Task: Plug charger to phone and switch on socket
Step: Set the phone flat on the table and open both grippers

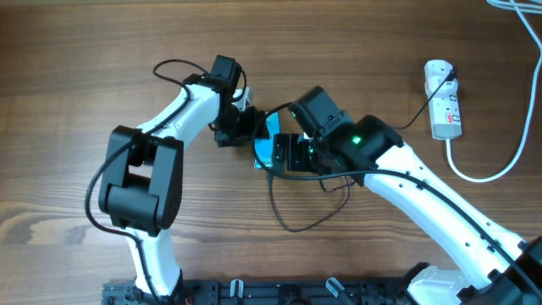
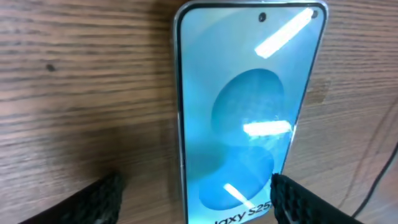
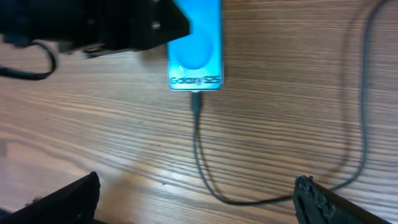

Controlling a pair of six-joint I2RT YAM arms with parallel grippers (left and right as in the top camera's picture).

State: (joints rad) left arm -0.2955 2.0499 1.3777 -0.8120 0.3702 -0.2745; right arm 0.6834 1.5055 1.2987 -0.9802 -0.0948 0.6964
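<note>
The phone [image 1: 266,142] lies flat mid-table with its cyan screen up, between my two grippers. In the right wrist view, the charger's connector tip [image 3: 196,100] sits at the phone's [image 3: 196,43] bottom edge and looks plugged in. Its black cable [image 3: 200,158] trails toward me and loops right. My left gripper [image 2: 193,200] is open and straddles the phone [image 2: 242,118]; its right finger touches the phone's edge, its left finger stands apart. My right gripper [image 3: 196,200] is open and empty above the cable. The socket [image 1: 445,102] lies at the far right.
The socket's thick white cord [image 1: 491,174] curves along the right edge of the wooden table. The charger cable [image 1: 275,203] loops loosely in front of the phone, under my right arm. The left gripper [image 3: 112,25] fills the top left of the right wrist view.
</note>
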